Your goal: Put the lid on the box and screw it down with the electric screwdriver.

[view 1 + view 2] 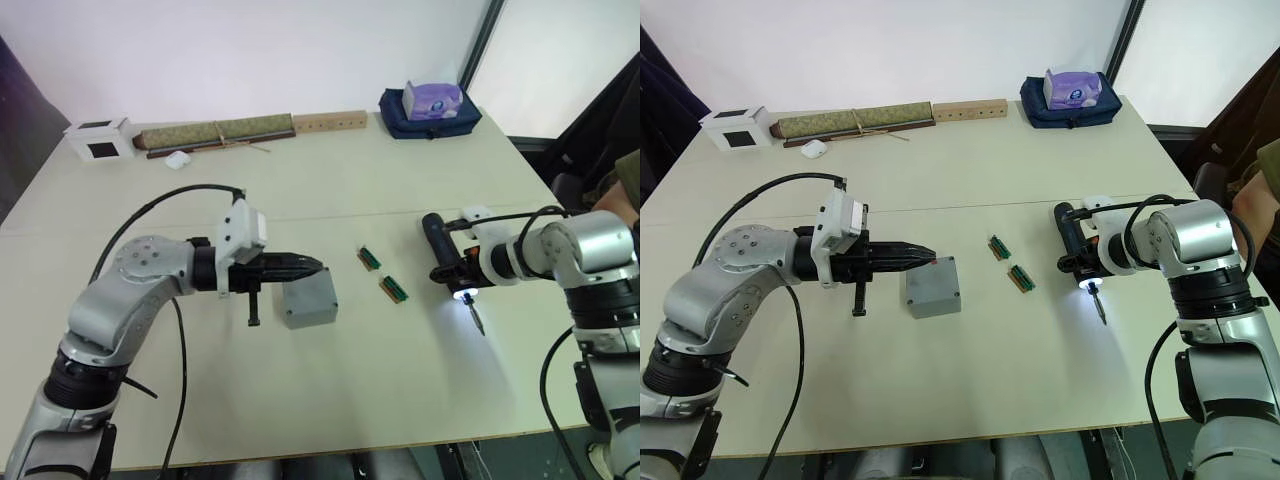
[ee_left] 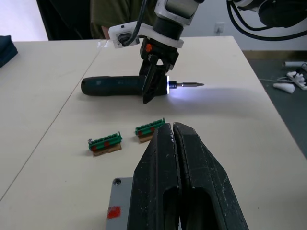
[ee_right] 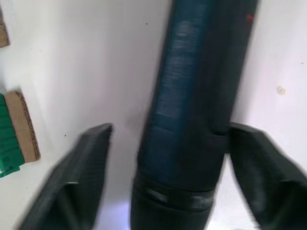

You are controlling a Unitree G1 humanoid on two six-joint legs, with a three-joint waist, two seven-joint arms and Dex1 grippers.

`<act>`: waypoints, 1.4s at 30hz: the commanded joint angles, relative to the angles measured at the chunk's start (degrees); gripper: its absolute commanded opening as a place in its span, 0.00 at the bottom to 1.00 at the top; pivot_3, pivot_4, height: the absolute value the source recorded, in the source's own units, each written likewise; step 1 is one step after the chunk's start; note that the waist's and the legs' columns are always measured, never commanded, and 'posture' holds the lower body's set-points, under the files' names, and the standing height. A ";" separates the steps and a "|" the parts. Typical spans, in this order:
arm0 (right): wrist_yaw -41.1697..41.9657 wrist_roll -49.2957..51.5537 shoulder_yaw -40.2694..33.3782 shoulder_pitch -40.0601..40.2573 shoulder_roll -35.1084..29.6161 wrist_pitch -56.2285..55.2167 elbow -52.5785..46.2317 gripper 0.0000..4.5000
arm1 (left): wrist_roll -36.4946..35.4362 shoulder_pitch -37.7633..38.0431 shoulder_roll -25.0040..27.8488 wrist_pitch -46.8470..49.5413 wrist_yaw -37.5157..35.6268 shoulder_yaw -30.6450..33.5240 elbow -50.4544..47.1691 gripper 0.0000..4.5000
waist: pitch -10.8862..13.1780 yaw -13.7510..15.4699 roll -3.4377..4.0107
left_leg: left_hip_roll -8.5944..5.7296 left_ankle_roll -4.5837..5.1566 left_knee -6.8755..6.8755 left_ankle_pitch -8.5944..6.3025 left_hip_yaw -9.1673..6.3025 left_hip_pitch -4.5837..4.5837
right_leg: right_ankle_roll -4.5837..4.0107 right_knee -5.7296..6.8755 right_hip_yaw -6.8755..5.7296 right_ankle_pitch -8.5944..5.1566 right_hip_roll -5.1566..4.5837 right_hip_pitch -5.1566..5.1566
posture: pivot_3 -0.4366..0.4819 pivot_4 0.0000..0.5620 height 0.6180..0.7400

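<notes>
Item 1, box (image 1: 933,287): grey, lid (image 1: 931,279) apparently already seated on top, standing near the counter (image 1: 970,390) centre, with two green circuit boards (image 1: 1012,264) at its 3 o'clock.

Item 2, left gripper (image 1: 923,256): jaws pressed together, empty, tips hovering above the box.

Item 3, electric screwdriver (image 1: 446,266): lying on the counter well beyond the boards, tip light on.

Item 4, right gripper (image 3: 168,143): jaws spread either side of the screwdriver body, not clamped; likely poised for pickup.
</notes>
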 commanded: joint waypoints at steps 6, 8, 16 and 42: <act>9.96 -1.95 1.27 -2.30 -3.69 -18.10 -17.65 0.99 | 4.69 3.93 5.99 -2.56 0.46 2.89 2.53 0.00 | 0.01 -0.72 0.02 | 0.04 0.00 -0.01 0.00 -0.01 0.02 | 0.00 0.01 0.00 0.00 0.06 -0.01 | 0.48 0.27 1.00; 12.54 -0.93 0.95 -0.35 -2.34 -22.17 -21.92 0.91 | 5.75 6.02 7.04 -3.17 0.52 2.89 3.05 0.00 | 0.02 -1.05 -0.01 | 0.07 0.00 -0.04 0.00 -0.05 0.02 | 0.00 0.03 -0.03 -0.01 0.08 -0.01 | 0.48 0.27 1.00; 14.49 -4.84 5.92 6.75 2.94 -30.56 -24.58 0.31 | 10.04 10.96 6.43 -5.84 1.74 1.50 6.75 0.00 | 0.04 -0.67 -0.10 | 0.01 0.00 0.07 0.00 0.00 0.01 | 0.01 0.03 -0.03 0.01 -0.05 0.04 | 0.48 0.27 1.00; 24.92 -5.03 14.71 9.60 9.83 -26.71 -29.27 0.01 | 20.47 2.97 -7.22 -14.09 5.98 -5.90 21.77 0.00 | 0.02 0.18 -0.13 | 0.02 -0.01 0.17 0.01 -0.07 0.06 | -0.01 0.21 -0.08 0.03 -0.01 0.08 | 0.48 0.27 1.00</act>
